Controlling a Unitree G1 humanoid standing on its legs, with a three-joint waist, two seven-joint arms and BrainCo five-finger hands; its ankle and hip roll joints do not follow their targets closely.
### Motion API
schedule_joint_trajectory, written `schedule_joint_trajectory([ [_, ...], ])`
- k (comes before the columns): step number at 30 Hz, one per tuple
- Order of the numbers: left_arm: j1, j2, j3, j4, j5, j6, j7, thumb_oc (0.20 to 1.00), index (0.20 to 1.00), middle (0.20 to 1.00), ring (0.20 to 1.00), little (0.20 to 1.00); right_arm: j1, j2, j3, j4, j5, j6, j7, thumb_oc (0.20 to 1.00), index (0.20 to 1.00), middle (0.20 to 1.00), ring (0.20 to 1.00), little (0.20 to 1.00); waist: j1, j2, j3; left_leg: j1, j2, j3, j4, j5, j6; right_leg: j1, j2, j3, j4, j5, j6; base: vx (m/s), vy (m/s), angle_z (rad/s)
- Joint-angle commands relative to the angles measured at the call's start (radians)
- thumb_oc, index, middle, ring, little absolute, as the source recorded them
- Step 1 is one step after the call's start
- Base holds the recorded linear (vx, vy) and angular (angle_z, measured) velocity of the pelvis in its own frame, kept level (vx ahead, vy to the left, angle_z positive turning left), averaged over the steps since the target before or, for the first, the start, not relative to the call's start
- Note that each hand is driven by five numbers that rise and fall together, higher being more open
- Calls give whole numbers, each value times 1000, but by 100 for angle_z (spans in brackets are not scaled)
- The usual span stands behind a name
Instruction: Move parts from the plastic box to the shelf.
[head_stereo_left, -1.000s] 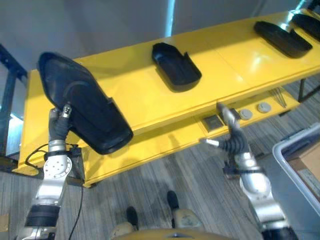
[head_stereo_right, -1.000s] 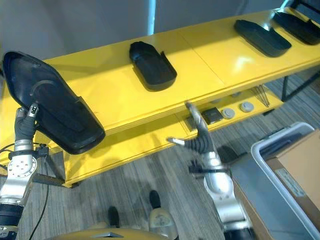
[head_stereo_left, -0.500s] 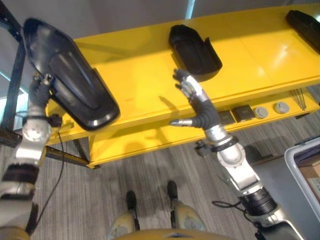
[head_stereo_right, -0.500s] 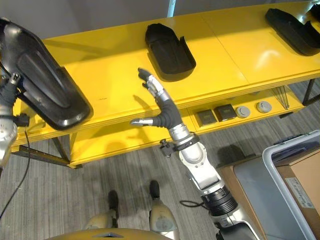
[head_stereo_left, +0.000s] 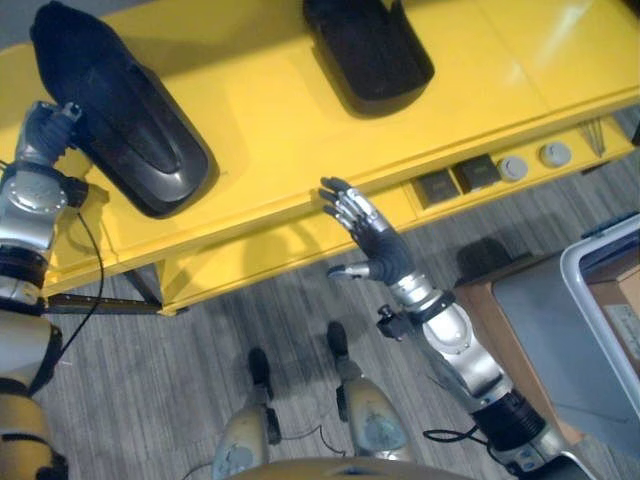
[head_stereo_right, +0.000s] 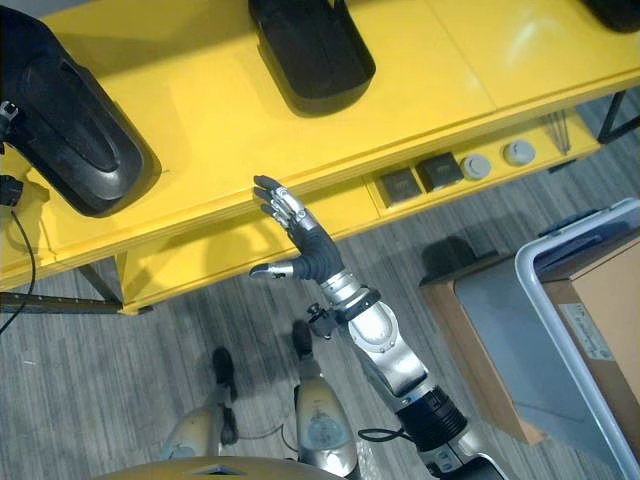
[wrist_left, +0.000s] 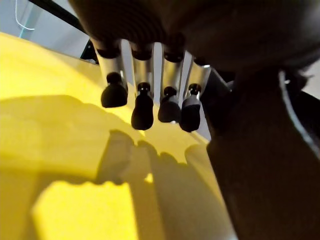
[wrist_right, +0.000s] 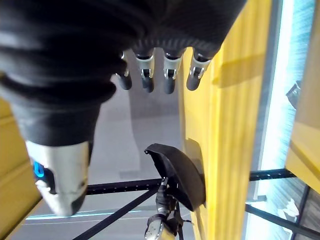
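The left hand holds a long black part (head_stereo_left: 120, 125) tilted over the left end of the yellow shelf (head_stereo_left: 270, 130), slanting across the top board with its rounded end close to the front edge. The left hand (head_stereo_left: 42, 125) is at the part's outer edge; in the head views its fingers are tucked against the black shell, and the left wrist view shows the fingers (wrist_left: 144, 107) hanging fairly straight above the yellow surface with the dark part beside them.

A second black part (head_stereo_left: 368, 50), shorter and open like a tray, sits further along the shelf top, well apart from the first.

The right hand (head_stereo_left: 375, 248) is held up in front of the shelf's front edge, empty, fingers spread and straight, thumb sticking out to the side, touching nothing.

On the lower board of the shelf lie two dark square pieces (head_stereo_left: 455, 180) and two round grey discs (head_stereo_left: 530, 160), side by side.

At the far right, on the floor, stands the plastic box (head_stereo_right: 560, 300) with a cardboard carton (head_stereo_right: 600, 310) inside.
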Motion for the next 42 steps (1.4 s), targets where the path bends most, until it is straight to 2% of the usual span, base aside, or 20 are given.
schedule_joint_trajectory([
  [1, -62, 53, 9, 35, 117, -14, 10, 200, 200, 200, 200, 200, -30, 13, -23, -57, 33, -56, 32, 1000, 1000, 1000, 1000, 1000, 13, -16, -28, 74, 48, 41, -3, -106, -12, 110, -48, 15, -4, -189, 86, 6, -4, -3],
  [13, -103, 130, -71, 98, 329, 7, 59, 200, 200, 200, 200, 200, 16, -1, -54, -64, 28, -75, 22, 1000, 1000, 1000, 1000, 1000, 9, -15, -18, 70, 54, 47, -3, -107, -17, 101, -46, 12, -4, -190, 88, 0, 0, 0],
  [14, -110, 129, -79, 102, 343, 10, 67, 391, 391, 391, 391, 391, 17, -1, -52, -65, 28, -77, 21, 1000, 1000, 1000, 1000, 1000, 8, -15, -19, 70, 54, 46, -3, -107, -17, 101, -46, 12, -4, -190, 88, 0, 0, 0],
  [15, -116, 127, -83, 107, 352, 12, 76, 1000, 1000, 1000, 1000, 1000, 19, -2, -51, -65, 28, -78, 19, 1000, 1000, 1000, 1000, 1000, 8, -16, -18, 71, 54, 46, -3, -108, -17, 102, -46, 11, -4, -191, 88, 0, 0, 0],
  [24, -112, 70, -33, 73, 343, -1, 199, 1000, 1000, 1000, 1000, 1000, 30, -8, -33, -60, 29, -87, 7, 1000, 1000, 1000, 1000, 1000, 6, -24, -21, 78, 55, 48, -3, -112, -17, 107, -44, 15, -4, -195, 88, 0, 0, 0],
  [28, -92, 35, 18, -7, 296, -20, 264, 1000, 1000, 1000, 1000, 1000, 36, -7, -32, -51, 21, -91, -8, 1000, 1000, 1000, 1000, 1000, 3, -30, -22, 81, 57, 50, -3, -117, -16, 108, -43, 14, -4, -198, 86, 0, 0, 0],
  [42, -134, 24, -4, 46, 324, -11, 300, 1000, 1000, 1000, 1000, 1000, 64, -8, -30, -41, 23, -103, -9, 1000, 1000, 1000, 1000, 1000, -15, -32, -21, 78, 64, 72, -3, -119, -21, 91, -37, 26, -4, -190, 88, -4, -6, -4],
])
